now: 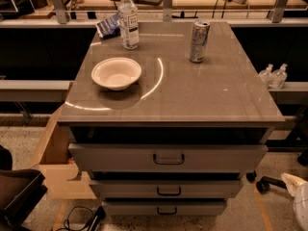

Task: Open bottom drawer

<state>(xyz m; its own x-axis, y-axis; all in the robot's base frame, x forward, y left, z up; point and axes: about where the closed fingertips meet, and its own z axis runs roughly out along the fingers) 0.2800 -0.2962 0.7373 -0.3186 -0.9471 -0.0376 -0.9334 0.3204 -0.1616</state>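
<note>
The grey cabinet has three flat drawer fronts stacked under its top. The bottom drawer (144,208) is the lowest and narrowest, with a small dark bar handle (166,211) at its centre; it sits closed, tucked back under the middle drawer (130,188). The top drawer (115,157) is the tallest and juts out furthest. My gripper (297,192) shows as a pale shape at the lower right edge, well to the right of the drawers and touching none of them.
On the cabinet top (202,90) stand a white bowl (116,73), a water bottle (128,19), a can (198,41) and a blue packet (108,27). A cardboard box (57,162) sits on the floor at left, cables (82,218) and a chair caster (263,185) below.
</note>
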